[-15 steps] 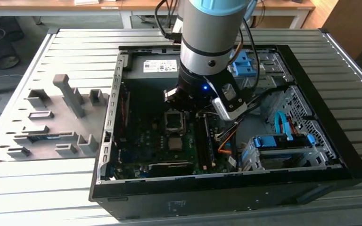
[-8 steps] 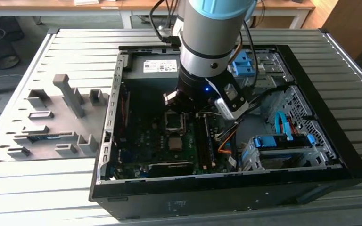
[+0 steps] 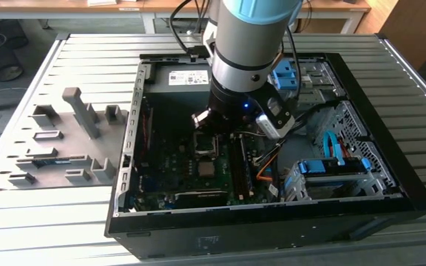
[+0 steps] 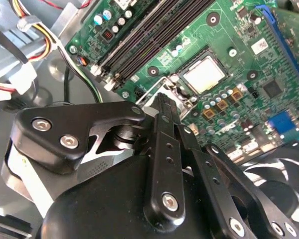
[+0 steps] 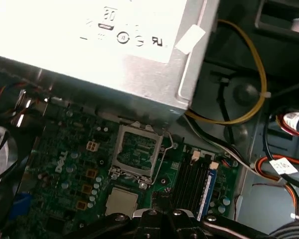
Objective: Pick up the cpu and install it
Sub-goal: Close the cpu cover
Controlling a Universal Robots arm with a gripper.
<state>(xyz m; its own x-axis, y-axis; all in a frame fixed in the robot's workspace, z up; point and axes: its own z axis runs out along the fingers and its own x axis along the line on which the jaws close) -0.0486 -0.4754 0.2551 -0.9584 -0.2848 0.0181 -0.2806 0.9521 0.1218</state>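
The cpu [image 4: 204, 74] already lies in its socket on the motherboard [image 4: 249, 30], so the placing seems done. The socket's metal frame [image 5: 137, 149] stands still open. The pincer [image 4: 162, 98] is near it, pressed together and holding nothing.

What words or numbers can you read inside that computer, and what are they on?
Only DELL can be read for sure. Print stands here:
On the power supply label: dark letters and round marks, too small to read.
On the motherboard: white lettering, DELL.
On the cable tags: print too small to read.
On the white sticker on that board: too small to read.
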